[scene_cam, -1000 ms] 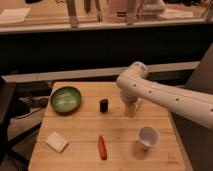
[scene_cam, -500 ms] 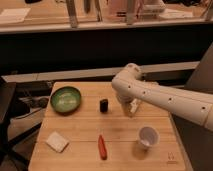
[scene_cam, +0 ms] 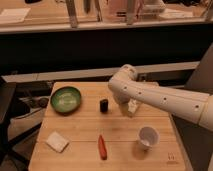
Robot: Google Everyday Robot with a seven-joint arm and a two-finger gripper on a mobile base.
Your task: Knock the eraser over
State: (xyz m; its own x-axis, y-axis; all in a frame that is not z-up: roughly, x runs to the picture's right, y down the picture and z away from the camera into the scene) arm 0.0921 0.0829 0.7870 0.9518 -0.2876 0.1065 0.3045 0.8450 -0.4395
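Observation:
The eraser (scene_cam: 103,105) is a small black block standing upright near the middle of the wooden table (scene_cam: 85,135), right of the green bowl (scene_cam: 65,99). My white arm reaches in from the right, its elbow above the table's far side. The gripper (scene_cam: 131,107) hangs down at the arm's end, a short way right of the eraser and apart from it, well above the table.
A flat white pad (scene_cam: 57,142) lies at the front left. A red-orange object (scene_cam: 102,147) lies at the front middle. A white cup (scene_cam: 148,137) stands at the front right. A dark counter runs behind the table.
The arm has shifted slightly left, bringing the gripper closer to the eraser. The eraser still stands upright in the same place.

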